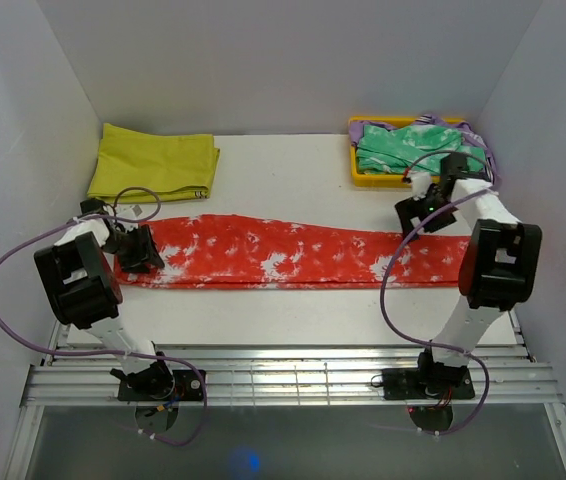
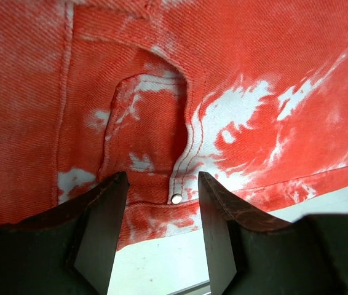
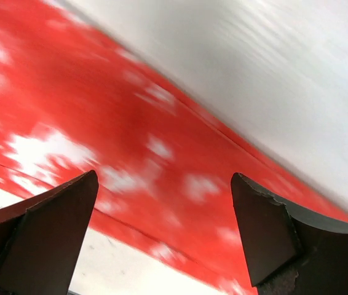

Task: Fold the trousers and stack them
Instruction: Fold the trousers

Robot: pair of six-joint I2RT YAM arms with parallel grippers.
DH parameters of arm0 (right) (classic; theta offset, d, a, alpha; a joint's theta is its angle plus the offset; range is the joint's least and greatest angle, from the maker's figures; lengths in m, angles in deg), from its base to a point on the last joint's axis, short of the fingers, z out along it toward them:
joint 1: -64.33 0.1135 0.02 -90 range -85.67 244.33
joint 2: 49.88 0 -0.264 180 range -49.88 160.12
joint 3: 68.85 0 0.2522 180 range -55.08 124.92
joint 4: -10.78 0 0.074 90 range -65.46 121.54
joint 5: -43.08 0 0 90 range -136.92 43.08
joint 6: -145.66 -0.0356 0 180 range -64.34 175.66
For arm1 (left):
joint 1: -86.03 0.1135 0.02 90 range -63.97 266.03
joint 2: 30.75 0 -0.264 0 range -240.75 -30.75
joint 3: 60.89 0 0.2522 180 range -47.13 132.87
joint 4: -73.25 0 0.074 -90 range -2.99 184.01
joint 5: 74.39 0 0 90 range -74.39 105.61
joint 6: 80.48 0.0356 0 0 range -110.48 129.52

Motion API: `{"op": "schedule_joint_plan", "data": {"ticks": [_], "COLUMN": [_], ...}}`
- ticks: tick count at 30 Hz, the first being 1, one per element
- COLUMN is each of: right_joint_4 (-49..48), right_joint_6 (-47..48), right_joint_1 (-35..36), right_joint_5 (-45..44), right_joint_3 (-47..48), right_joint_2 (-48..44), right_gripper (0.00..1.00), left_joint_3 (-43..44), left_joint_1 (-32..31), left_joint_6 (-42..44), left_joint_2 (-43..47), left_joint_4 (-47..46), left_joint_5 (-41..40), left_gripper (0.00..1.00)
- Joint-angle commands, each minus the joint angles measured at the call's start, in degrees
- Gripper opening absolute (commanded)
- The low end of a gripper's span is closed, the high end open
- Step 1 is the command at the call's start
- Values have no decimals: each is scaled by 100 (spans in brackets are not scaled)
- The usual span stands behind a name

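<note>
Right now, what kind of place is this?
Probably a robot test booth, not a house: plain white walls box in a table, two robot arms are bolted at its edge, and trousers lie spread out.

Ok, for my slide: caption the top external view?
Red tie-dye trousers flat on the table, left gripper and right gripper open over opposite ends.

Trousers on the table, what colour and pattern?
The trousers are red-orange with white blotches; top external view.
</note>
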Motion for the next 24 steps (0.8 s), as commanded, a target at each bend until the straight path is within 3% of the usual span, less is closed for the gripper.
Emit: {"op": "schedule_joint_plan", "data": {"ticks": [1,5,8,11,20,24], "right_joint_4": [19,230,267,179,91,82], "right_joint_6": [-284,-328,-275,-258,-688,-1022], "right_joint_1": [-1092,-2312,-2832,-3053,-3475,-3555], "right_joint_5": [-102,-172,3,152,363,529], "right_joint_3": [21,-119,-365,-489,-559,-674], "right_joint_2": [-825,-826,-703,-457,220,527], "right_gripper": [94,95,97,100,87,77], "left_joint_3": [-141,-273,-352,-370,-291,-247], "left_joint_1": [248,424,460,460,460,460], "left_joint_6": [283,301,266,214,327,328], "left_joint_2": [86,147,165,156,279,306], "left_joint_4": [-536,-580,-589,-580,-501,-483], "left_joint_5": [-621,-657,-560,-428,-410,-384], "left_gripper": [61,61,62,61,61,61]}}
